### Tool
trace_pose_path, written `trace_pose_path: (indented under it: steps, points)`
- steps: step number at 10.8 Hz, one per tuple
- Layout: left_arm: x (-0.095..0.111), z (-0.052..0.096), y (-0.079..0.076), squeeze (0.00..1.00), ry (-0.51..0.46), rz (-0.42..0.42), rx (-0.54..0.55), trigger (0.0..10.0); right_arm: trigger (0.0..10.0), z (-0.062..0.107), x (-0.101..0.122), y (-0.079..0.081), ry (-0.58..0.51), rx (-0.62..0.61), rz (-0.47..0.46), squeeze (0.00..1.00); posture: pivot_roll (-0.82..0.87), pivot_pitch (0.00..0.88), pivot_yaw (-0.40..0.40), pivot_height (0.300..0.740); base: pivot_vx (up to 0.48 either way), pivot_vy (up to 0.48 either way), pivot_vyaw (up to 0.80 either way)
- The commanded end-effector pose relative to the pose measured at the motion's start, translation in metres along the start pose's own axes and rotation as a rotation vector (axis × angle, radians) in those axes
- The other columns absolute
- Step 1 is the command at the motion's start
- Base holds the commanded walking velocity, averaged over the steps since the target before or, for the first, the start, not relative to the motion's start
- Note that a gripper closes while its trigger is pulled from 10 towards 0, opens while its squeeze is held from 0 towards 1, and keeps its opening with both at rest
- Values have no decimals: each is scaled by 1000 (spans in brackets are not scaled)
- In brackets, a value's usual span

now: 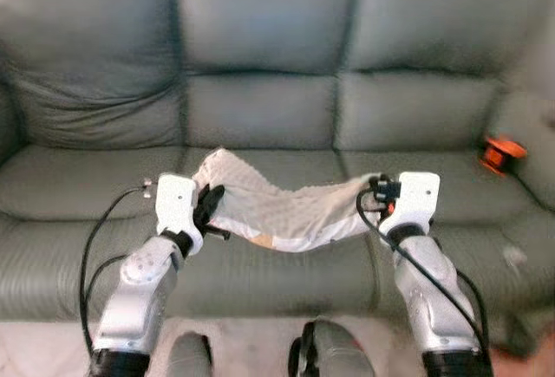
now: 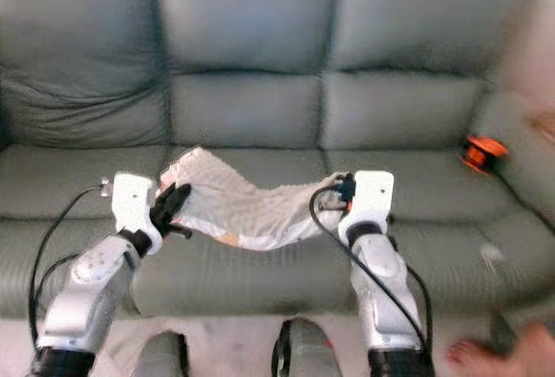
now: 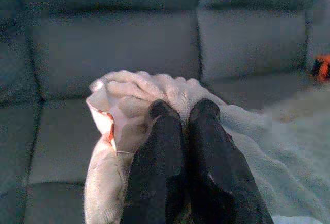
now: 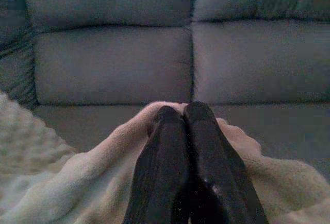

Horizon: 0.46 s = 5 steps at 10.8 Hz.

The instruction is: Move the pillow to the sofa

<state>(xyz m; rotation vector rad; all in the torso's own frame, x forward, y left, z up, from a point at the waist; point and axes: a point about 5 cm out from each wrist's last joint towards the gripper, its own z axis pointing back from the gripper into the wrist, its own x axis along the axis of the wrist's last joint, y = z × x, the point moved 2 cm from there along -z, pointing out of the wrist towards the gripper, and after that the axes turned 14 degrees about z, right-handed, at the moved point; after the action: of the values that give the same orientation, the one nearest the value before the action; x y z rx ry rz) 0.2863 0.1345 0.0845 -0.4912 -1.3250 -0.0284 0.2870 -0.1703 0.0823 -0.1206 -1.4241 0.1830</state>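
Left gripper (image 3: pixel 183 112): pinched shut on one pillow end.
Right gripper (image 4: pixel 179 113): pinched on the other.
Pillow (image 1: pixel 286 208): held sagging above the sofa (image 1: pixel 260 74) seat's front edge, likely for dropping.

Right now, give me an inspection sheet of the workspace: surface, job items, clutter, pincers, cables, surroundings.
Surface: grey-green leather three-seat sofa, seat cushions bare beneath the load.
Job's things: cream textured fabric pillow, sagging between both pincers above the middle seat.
Clutter: small orange and black object on the sofa's right end.
Grippers: left pincer shut on the pillow's edge; right pincer shut on the opposite edge.
Cables: black cables loop along both forearms.
Surroundings: pale floor below; a person's foot at lower right.
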Motion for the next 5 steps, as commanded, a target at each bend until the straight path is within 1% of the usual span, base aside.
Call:
trace_pose_path:
  steps: [1,2,5]
  points:
    - [5,-1,-3,0,-24,-7,-8,10000,10000,-6,16,1,-55,14,7,0,-41,0,-38,642,0,0,0]
    - [5,-1,-4,0,-24,-8,-11,10000,10000,-6,16,1,-59,14,6,0,-41,0,-38,622,0,0,0]
    - [6,-1,-6,0,-25,-8,-24,10000,10000,-7,16,0,-58,11,11,0,-39,0,-39,622,0,0,0]
